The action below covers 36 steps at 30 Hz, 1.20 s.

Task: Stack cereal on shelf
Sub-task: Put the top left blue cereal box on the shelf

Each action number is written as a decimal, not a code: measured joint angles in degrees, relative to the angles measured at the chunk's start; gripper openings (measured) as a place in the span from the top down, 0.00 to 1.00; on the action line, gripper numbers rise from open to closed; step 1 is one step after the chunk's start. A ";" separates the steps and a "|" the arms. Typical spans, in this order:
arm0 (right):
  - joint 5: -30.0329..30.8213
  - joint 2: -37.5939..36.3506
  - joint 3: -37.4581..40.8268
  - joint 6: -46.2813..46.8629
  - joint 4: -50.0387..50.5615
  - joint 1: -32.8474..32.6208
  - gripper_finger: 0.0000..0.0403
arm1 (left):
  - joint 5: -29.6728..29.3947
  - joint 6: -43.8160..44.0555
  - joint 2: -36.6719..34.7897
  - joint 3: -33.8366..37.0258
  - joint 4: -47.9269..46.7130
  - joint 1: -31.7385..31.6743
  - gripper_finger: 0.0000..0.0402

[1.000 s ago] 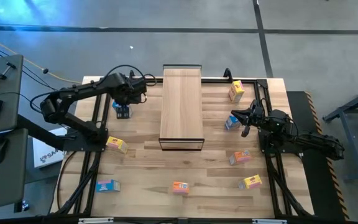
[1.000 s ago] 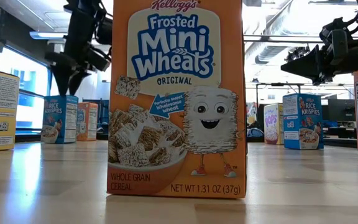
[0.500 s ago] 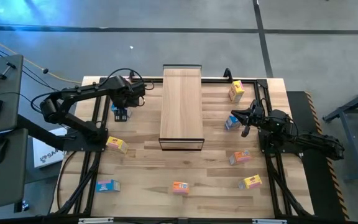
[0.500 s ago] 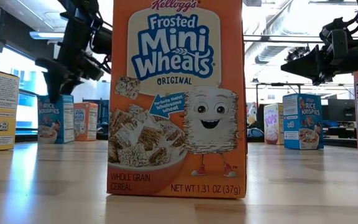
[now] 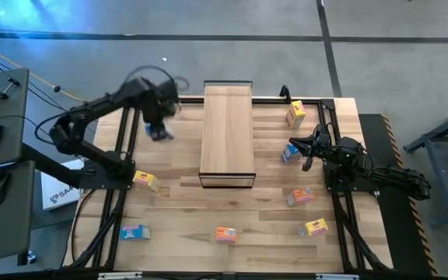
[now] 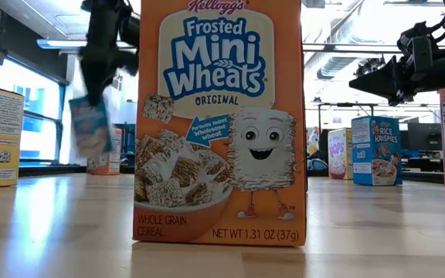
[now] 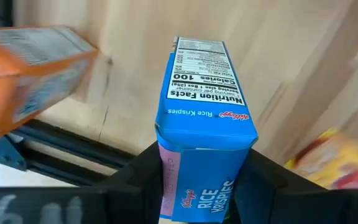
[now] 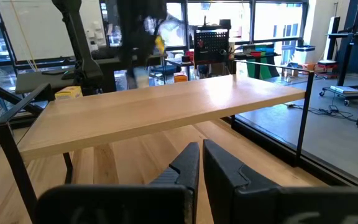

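**One blue box held off the table**

One blue Rice Krispies box (image 7: 205, 118) sits clamped between the fingers of my left gripper (image 5: 159, 129), lifted clear of the tabletop (image 5: 177, 210) just to the left of the shelf (image 5: 227, 132). From table height the box (image 6: 91, 127) hangs tilted below my left arm, well above the wood. My wrist camera looks down its nutrition panel, with an orange box (image 7: 30, 68) and a blurred yellow one (image 7: 331, 155) on the planks beneath.

My shelf stands at the middle of the table's far half, its top plank bare. My right gripper (image 5: 295, 149) hovers on the shelf's right side, fingers (image 8: 188, 165) drawn nearly together with only a thin gap and nothing between them; it points at the shelf's long edge. A second blue box (image 5: 288, 153) stands just beside that gripper.

Other cereal is scattered around: a yellow box (image 5: 295, 114) near the far right corner, an orange one (image 5: 301, 197) and a yellow one (image 5: 314, 228) on the near right, an orange Mini-Wheats box (image 5: 225, 234) at the near middle, a blue one (image 5: 134, 232) at the near left, and a yellow one (image 5: 146, 180) on the left.
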<state>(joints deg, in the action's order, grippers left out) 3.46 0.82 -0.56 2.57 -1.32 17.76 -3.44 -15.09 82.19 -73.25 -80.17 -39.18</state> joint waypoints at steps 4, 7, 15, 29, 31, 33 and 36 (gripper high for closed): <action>-0.01 0.01 -0.01 0.00 0.00 0.00 0.97 | 7.05 9.46 0.00 -10.09 -0.26 -2.67 0.66; -0.01 0.02 -0.01 0.00 0.00 -0.02 0.97 | 7.84 17.82 0.09 -17.06 0.82 -2.92 0.66; 0.00 0.01 -0.01 0.00 0.00 -0.01 0.97 | 9.46 37.08 5.94 -32.42 2.47 -2.38 0.67; -0.01 0.01 -0.01 0.00 0.00 -0.02 0.97 | 15.05 43.12 24.10 -48.11 1.88 -2.19 0.67; 0.00 0.02 0.00 0.00 0.01 -0.02 0.97 | 15.08 44.47 24.70 -48.42 1.89 -1.92 0.67; -0.01 0.02 -0.01 0.00 0.01 -0.02 0.97 | 15.18 46.26 24.91 -48.44 1.75 -1.96 0.67; -0.02 0.00 -0.02 0.00 0.01 -0.01 0.97 | 15.29 48.04 24.83 -48.44 1.63 -2.08 0.67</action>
<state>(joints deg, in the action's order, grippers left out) 3.45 0.82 -0.58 2.57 -1.32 17.75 11.85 32.94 107.02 -121.69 -78.54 -41.26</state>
